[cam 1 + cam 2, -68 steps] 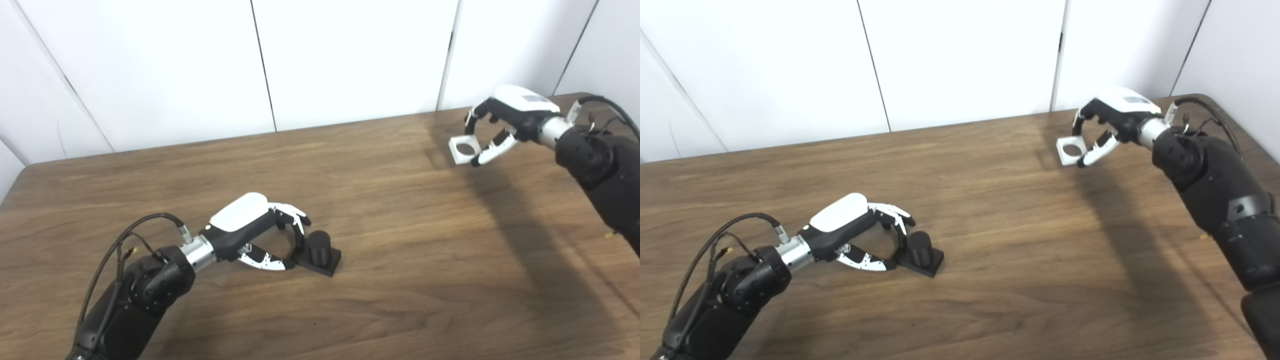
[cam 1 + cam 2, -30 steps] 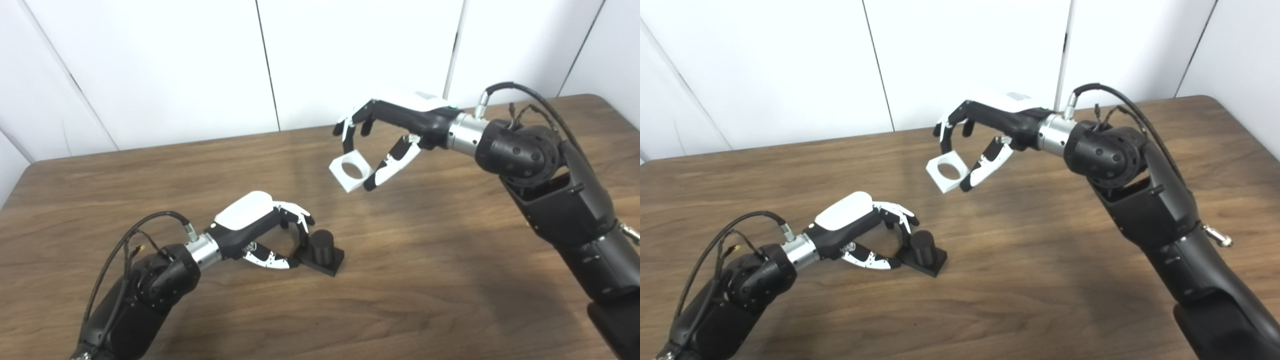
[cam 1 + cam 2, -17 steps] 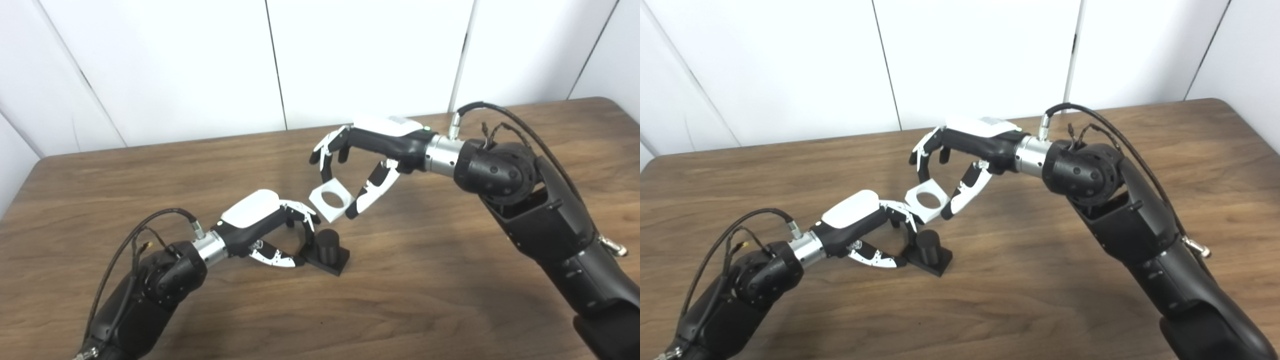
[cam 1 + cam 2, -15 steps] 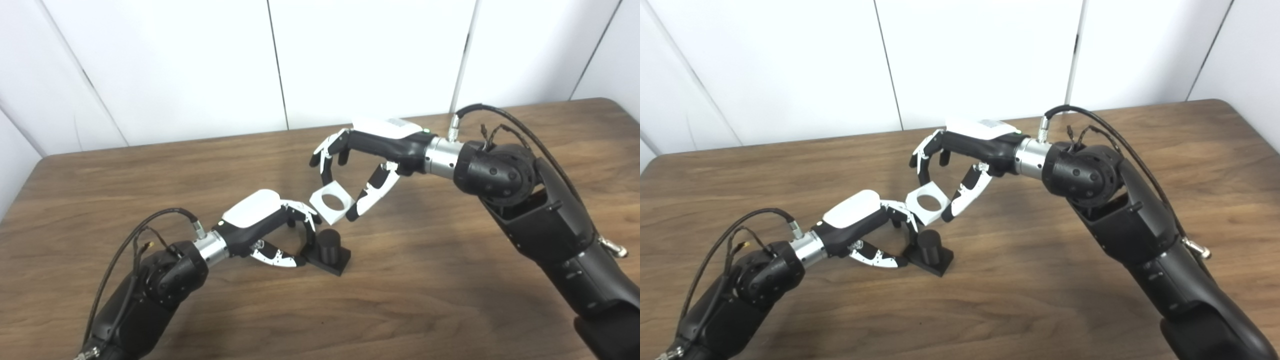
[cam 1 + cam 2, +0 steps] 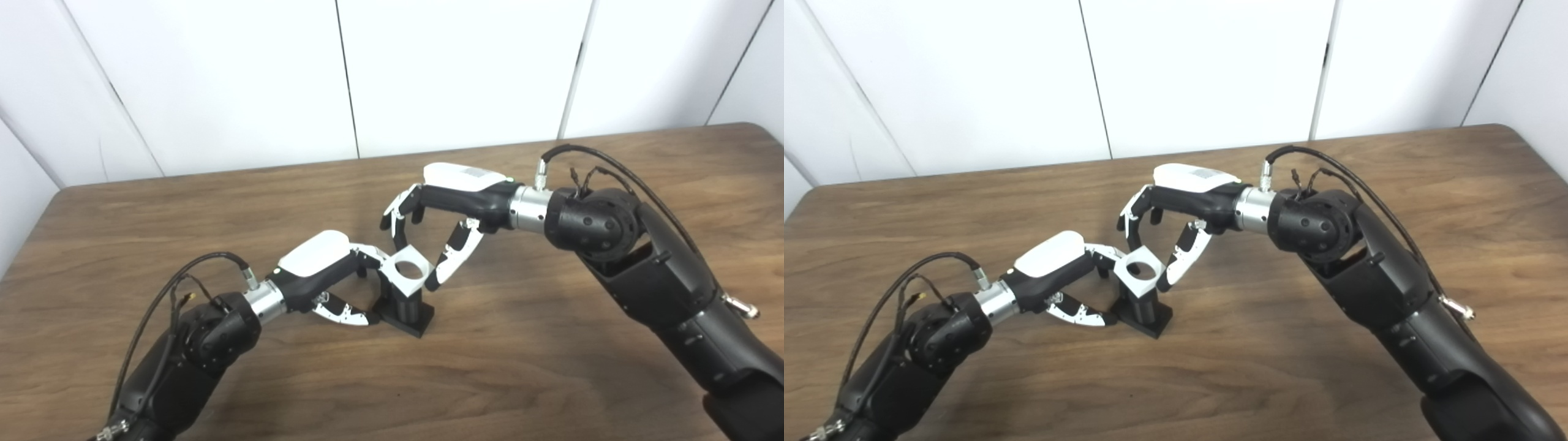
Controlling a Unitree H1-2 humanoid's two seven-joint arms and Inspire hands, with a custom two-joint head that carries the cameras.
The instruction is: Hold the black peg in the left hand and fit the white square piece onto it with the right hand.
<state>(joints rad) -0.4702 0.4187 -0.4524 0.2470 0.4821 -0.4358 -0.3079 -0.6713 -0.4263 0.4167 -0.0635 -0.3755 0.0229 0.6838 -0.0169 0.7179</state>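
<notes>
Table (image 5: 520, 380) first: dark wood-grain top with rounded corners, set against plain white wall panels (image 5: 459, 67) split by thin dark seams. Near the middle of that table stands the black peg (image 5: 1141, 303), a short cylinder on a flat square black base, matte like printed plastic. From the left comes the left hand (image 5: 334, 285), white shell on its back over black and white fingers, curled round the peg's base with the thumb low along the near side and the fingers (image 5: 1102, 252) arched over the far side. It grips the base. From the right, the right hand (image 5: 1167, 236), with a white back plate carrying a small grey label too fine to read, pinches the white square piece (image 5: 406, 272) between fingers and thumb. That piece is a blocky white square with a round hole through it, and it is held just above the peg, tilted a touch. It has not seated yet. The right eye view shows more of the peg column under the piece; the left eye view shows the peg's base corner more clearly.
</notes>
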